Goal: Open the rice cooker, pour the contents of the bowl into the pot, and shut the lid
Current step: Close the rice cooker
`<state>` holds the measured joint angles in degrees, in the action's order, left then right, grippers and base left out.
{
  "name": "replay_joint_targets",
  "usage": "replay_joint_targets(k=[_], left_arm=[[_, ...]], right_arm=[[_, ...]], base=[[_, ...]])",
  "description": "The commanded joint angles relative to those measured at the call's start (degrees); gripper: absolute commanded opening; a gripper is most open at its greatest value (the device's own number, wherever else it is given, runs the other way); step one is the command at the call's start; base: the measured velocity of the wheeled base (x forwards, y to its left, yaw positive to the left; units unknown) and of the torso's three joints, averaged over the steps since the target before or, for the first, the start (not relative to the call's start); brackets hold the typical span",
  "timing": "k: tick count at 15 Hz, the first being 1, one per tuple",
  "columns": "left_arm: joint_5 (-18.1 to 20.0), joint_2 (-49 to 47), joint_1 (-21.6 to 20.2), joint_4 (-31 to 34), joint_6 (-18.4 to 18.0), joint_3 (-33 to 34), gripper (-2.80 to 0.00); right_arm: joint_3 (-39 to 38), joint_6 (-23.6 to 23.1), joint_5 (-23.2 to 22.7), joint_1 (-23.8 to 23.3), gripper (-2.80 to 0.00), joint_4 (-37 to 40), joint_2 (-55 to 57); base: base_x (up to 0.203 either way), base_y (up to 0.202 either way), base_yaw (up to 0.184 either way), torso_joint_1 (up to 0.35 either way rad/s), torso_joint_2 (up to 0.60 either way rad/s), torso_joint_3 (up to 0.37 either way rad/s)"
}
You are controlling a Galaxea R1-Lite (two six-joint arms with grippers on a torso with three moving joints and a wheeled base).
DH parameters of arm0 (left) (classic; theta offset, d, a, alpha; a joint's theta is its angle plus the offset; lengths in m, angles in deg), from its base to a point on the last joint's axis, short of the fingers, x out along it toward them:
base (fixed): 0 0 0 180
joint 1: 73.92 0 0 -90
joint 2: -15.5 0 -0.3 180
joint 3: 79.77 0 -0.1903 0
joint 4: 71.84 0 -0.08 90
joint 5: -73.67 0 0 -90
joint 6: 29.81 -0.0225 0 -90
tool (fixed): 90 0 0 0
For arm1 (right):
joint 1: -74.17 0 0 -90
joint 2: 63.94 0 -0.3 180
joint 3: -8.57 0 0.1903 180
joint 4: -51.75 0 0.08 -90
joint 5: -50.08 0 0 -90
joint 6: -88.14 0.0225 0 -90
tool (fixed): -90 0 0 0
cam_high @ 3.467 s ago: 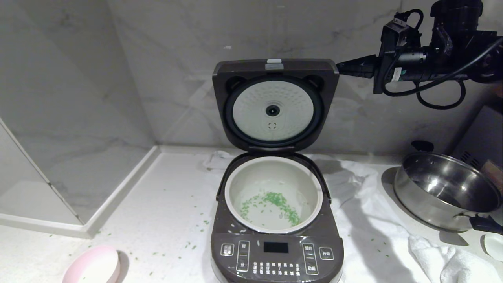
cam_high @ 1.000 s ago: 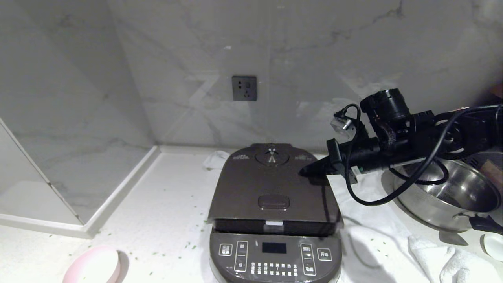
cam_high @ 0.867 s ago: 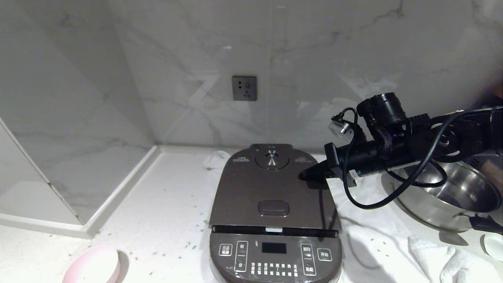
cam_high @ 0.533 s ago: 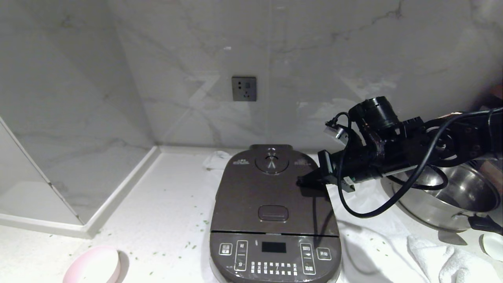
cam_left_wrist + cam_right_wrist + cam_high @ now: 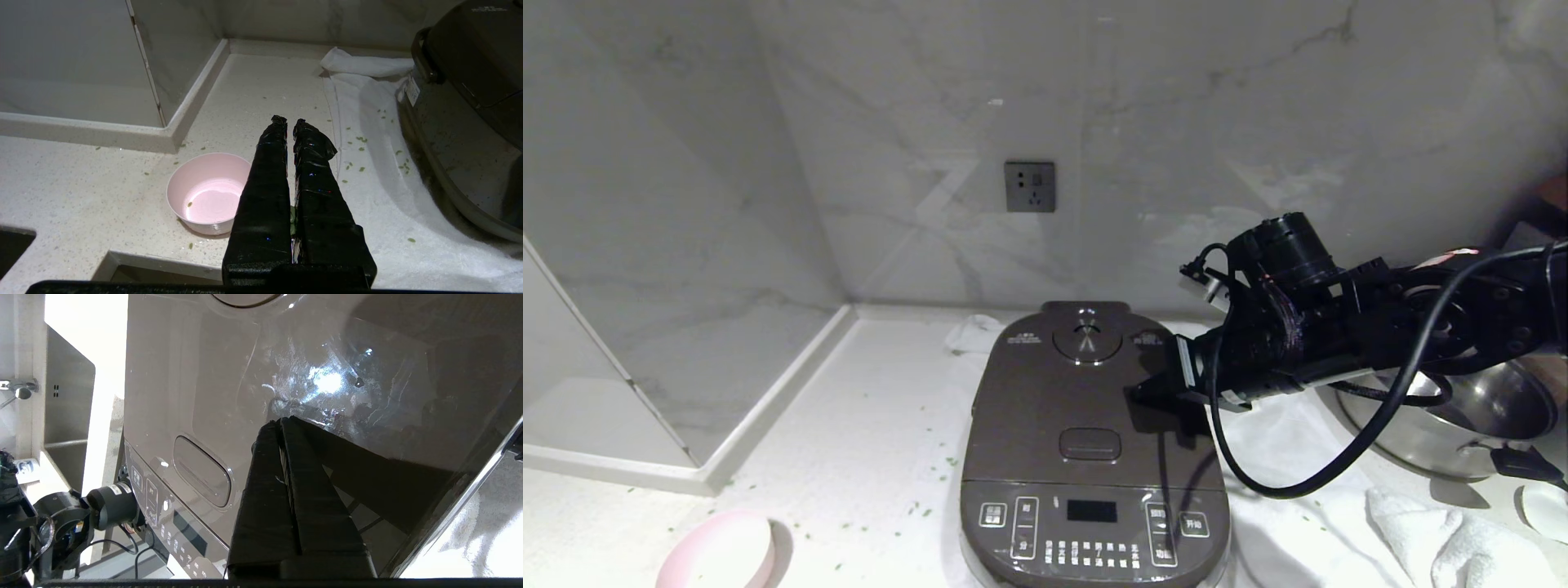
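Head view shows the lid (image 5: 1086, 408) down flat on the rice cooker (image 5: 1094, 465) at centre. My right gripper (image 5: 1137, 392), fingers pinched together and empty, presses its right half. Closing step; next I'd judge latching, then lift clear. The bowl (image 5: 719, 551) sits near left.

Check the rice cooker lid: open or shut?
Shut. The lid lies flat on the rice cooker, no gap above the panel and no pot showing. The shut right gripper rests on top.
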<state>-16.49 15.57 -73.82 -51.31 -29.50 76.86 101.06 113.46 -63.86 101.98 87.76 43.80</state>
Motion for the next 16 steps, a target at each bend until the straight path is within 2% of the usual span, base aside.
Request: replay_joint_targets(k=[1, 5, 8, 14, 16], left_arm=[[0.0, 0.0, 0.0, -0.1, 0.0, 0.8, -2.8], [0.0, 0.0, 0.0, -0.1, 0.0, 0.8, -2.8], [0.0, 0.0, 0.0, -0.1, 0.0, 0.8, -2.8], [0.0, 0.0, 0.0, -0.1, 0.0, 0.8, -2.8], [0.0, 0.0, 0.0, -0.1, 0.0, 0.8, -2.8]], right_arm=[[0.4, 0.2, 0.0, -0.4, -2.8, 0.8, 0.2], [1.9, 0.4, -1.1, -1.7, -2.8, 0.4, -5.4], [4.6, 0.6, -4.1, -3.5, -2.8, 0.5, -8.2], [3.9, 0.9, -4.9, -2.4, -2.8, 1.3, -11.0], [3.5, 3.1, -5.2, -0.7, -2.8, 3.4, -13.4]], base=[[0.0, 0.0, 0.0, 0.0, 0.0, 0.0], [0.0, 0.0, 0.0, 0.0, 0.0, 0.0], [0.0, 0.0, 0.0, 0.0, 0.0, 0.0], [0.0, 0.0, 0.0, 0.0, 0.0, 0.0], [0.0, 0.0, 0.0, 0.0, 0.0, 0.0]])
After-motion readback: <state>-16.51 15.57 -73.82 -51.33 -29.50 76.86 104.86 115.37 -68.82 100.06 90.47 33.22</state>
